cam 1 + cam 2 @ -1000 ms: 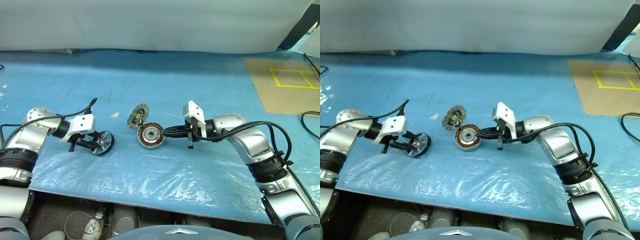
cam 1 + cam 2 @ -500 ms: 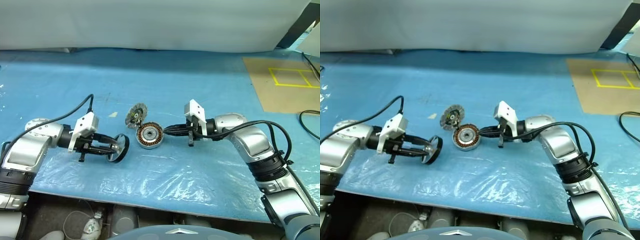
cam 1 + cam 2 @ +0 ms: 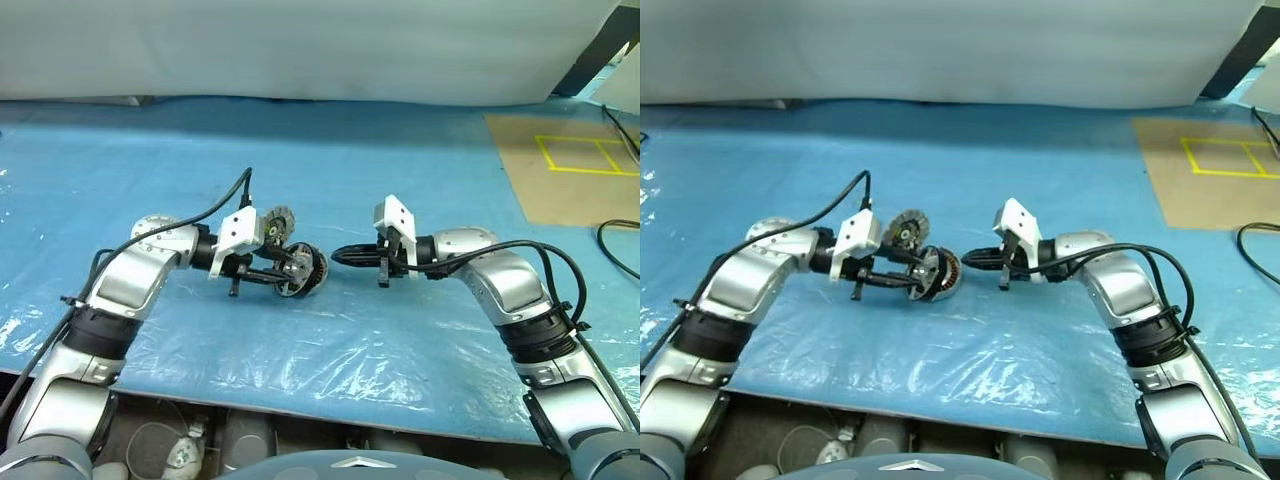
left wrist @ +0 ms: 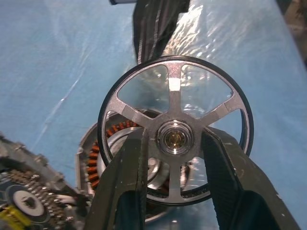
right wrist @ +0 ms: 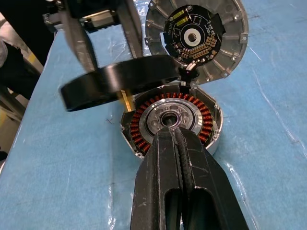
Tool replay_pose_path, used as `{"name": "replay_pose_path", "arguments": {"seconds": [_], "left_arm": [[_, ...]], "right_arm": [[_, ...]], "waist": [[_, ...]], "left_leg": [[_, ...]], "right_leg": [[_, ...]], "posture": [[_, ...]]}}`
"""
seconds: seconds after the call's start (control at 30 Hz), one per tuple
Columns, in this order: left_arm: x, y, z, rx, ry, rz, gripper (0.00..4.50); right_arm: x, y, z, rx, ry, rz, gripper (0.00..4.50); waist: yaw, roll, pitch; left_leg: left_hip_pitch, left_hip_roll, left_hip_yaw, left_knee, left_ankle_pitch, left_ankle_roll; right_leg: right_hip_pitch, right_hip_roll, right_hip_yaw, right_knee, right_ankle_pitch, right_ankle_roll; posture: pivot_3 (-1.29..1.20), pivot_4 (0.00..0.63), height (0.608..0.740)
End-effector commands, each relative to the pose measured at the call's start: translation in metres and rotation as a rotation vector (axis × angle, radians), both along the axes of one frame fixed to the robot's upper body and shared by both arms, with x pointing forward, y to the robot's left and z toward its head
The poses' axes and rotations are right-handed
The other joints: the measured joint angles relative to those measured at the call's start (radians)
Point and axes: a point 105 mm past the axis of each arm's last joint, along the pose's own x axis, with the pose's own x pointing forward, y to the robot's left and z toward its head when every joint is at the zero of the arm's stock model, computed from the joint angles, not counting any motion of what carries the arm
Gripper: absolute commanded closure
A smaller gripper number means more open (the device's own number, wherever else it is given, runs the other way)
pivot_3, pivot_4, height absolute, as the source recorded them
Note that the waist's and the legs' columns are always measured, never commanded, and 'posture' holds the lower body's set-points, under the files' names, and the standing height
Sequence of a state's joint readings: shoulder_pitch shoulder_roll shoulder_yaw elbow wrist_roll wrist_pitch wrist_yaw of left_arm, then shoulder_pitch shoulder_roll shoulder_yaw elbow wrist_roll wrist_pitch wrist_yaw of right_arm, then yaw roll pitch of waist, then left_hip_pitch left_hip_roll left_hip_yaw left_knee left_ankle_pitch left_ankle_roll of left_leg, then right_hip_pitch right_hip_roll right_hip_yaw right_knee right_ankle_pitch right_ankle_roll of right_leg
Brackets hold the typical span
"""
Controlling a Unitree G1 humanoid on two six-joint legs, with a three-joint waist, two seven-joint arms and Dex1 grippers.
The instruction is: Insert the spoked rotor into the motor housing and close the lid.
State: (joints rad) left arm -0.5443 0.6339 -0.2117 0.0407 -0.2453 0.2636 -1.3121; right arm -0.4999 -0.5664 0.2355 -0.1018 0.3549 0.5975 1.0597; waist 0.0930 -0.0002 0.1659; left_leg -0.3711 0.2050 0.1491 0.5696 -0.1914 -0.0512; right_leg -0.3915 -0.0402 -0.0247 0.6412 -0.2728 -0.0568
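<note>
My left gripper (image 3: 288, 272) is shut on the spoked rotor (image 4: 175, 103), its fingers (image 4: 129, 182) pinching the hub from both sides. The rotor (image 5: 120, 81) hangs tilted just above the motor housing (image 5: 170, 120), whose copper windings (image 3: 946, 268) show beneath it. The lid (image 3: 277, 225) leans open behind the housing, its circuit side showing (image 5: 196, 36). From the other side my right gripper (image 3: 336, 255) points at the housing, shut and holding nothing, its tips (image 5: 172, 136) at the housing's near edge.
The parts lie on a blue sheet with a crinkled clear film (image 3: 330, 350) toward the table's front edge. A brown board with yellow tape (image 3: 570, 165) lies at the back right, with a black cable (image 3: 620, 240) beside it.
My left gripper has carried the rotor to the right, from the left part of the sheet to just over the housing. The right gripper has kept still.
</note>
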Motion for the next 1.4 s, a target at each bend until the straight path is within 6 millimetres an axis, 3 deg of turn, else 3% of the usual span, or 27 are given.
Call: {"name": "replay_pose_path", "arguments": {"seconds": [0.03, 0.23, 0.67, 0.97, 1.23, 1.4], "left_arm": [[0.010, 0.002, 0.007, 0.028, -0.058, -0.013, 3.18], [0.019, 0.014, -0.004, 0.139, -0.064, -0.032, 3.18], [0.019, 0.014, -0.017, 0.276, -0.098, -0.142, 3.18], [0.016, 0.000, -0.009, 0.190, -0.040, -0.165, 3.18], [0.021, -0.002, -0.001, 0.186, -0.098, -0.136, 0.65], [0.019, 0.002, 0.004, 0.183, -0.150, -0.142, 0.65]], "right_arm": [[-0.004, 0.001, 0.008, 0.013, -0.037, 0.001, 4.50], [-0.005, -0.001, 0.005, 0.016, -0.031, -0.031, 4.50], [-0.005, -0.002, 0.000, 0.012, -0.024, -0.062, 4.50], [-0.005, -0.002, -0.003, 0.006, -0.018, -0.069, 4.50], [-0.004, -0.001, -0.006, 0.000, -0.019, -0.073, 4.50], [-0.005, 0.000, -0.003, 0.016, -0.015, -0.065, 4.50]], "waist": [[0.000, 0.000, 0.000], [0.001, 0.000, 0.000], [0.001, 0.000, 0.000], [0.003, 0.000, 0.000], [0.003, 0.000, 0.000], [0.002, 0.000, 0.000]], "left_leg": [[0.000, 0.000, 0.000, 0.000, 0.000, 0.000], [0.000, 0.000, 0.000, 0.000, 0.000, 0.000], [0.000, 0.000, 0.000, 0.000, 0.000, 0.000], [0.000, 0.000, -0.001, 0.000, 0.000, 0.000], [0.000, 0.000, -0.001, 0.000, 0.000, 0.000], [0.000, 0.000, -0.001, -0.001, 0.000, 0.000]], "right_leg": [[0.000, 0.000, 0.000, 0.000, 0.000, 0.000], [0.000, 0.000, 0.000, 0.000, 0.000, 0.001], [0.000, 0.000, 0.000, 0.000, 0.000, 0.001], [0.000, 0.000, 0.000, 0.000, 0.000, 0.001], [0.000, 0.000, 0.000, 0.000, 0.000, 0.001], [0.000, 0.000, 0.000, 0.000, 0.000, 0.001]], "posture": [[0.00, 0.150, 0.740], [0.00, 0.150, 0.740], [0.00, 0.150, 0.740], [0.00, 0.150, 0.740], [0.00, 0.150, 0.740], [0.00, 0.150, 0.740]]}}
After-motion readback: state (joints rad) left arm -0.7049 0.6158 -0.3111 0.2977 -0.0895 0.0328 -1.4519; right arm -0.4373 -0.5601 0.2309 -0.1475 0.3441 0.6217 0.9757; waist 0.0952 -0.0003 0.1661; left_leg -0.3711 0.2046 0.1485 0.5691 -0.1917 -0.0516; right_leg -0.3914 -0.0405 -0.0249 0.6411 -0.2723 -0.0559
